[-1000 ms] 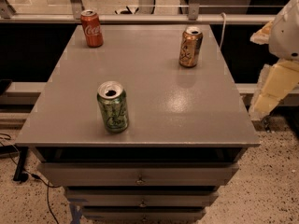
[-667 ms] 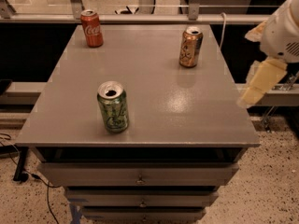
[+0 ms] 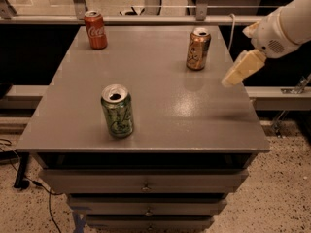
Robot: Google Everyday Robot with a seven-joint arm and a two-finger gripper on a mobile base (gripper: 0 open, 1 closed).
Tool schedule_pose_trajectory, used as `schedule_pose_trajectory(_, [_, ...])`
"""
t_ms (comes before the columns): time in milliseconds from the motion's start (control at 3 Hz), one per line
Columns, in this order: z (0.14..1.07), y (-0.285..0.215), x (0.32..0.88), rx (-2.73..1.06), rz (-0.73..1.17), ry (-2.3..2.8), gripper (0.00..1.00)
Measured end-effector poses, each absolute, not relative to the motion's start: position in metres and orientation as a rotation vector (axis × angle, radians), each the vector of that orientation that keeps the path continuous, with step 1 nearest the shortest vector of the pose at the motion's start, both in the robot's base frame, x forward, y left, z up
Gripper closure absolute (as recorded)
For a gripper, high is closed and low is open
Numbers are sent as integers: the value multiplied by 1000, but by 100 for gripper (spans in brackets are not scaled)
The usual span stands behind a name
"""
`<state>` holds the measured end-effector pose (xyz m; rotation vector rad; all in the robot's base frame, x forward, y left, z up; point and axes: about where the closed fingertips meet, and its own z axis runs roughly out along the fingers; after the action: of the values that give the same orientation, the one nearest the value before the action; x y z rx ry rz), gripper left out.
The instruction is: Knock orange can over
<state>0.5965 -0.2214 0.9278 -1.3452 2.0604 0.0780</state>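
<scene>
The orange can (image 3: pixel 198 49) stands upright at the far right of the grey table (image 3: pixel 160 106). It is copper-orange with pale swirly markings and a silver top. My gripper (image 3: pixel 233 76) reaches in from the upper right on a white arm. Its cream-coloured tip hovers over the table's right edge, to the right of the orange can and a little nearer to me. It is apart from the can by a short gap.
A red Coca-Cola can (image 3: pixel 95 29) stands upright at the far left. A green can (image 3: pixel 117 110) stands upright at the near left-centre. Drawers (image 3: pixel 146 183) sit under the tabletop. A rail (image 3: pixel 146 19) runs behind the table.
The arm has moved left and down, from beside the table's right edge to over it, closer to the orange can. The cans have not moved.
</scene>
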Motion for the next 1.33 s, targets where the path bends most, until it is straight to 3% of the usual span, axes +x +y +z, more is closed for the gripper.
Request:
schedule_pose_trajectory(667, [906, -206, 685, -1042, 373, 1929, 0])
schedule_pose_trajectory(1333, [904, -165, 718, -903, 682, 1725, 0])
